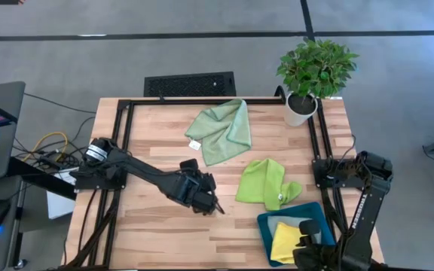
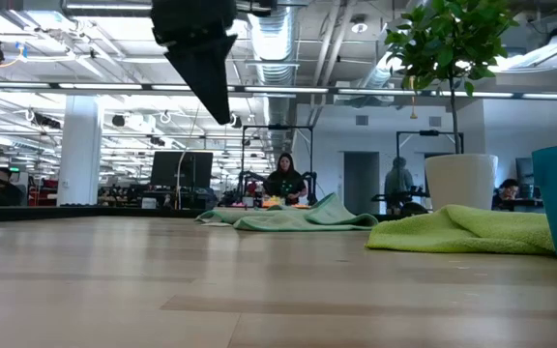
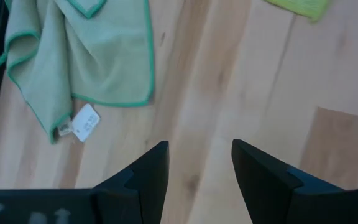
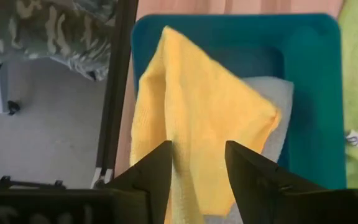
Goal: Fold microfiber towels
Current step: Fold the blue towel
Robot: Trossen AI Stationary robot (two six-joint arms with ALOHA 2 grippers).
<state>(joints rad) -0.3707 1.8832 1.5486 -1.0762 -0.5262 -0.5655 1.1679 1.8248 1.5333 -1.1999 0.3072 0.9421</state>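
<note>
We record: sage green towel rumpled at the counter's far middle; lime green towel beside the teal tray, which holds yellow towel over grey-blue towel. Left pincer mid-counter and right pincer above the tray, fingers parted, empty.

open-plan lab/office | ceiling ducts | monitors | seated person

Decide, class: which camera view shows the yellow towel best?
The right wrist view: the yellow towel fills the picture, draped over a grey-blue towel in the teal tray, beyond the open right gripper. The high view shows only a small yellow patch in the tray. The low and left wrist views do not show it.
</note>
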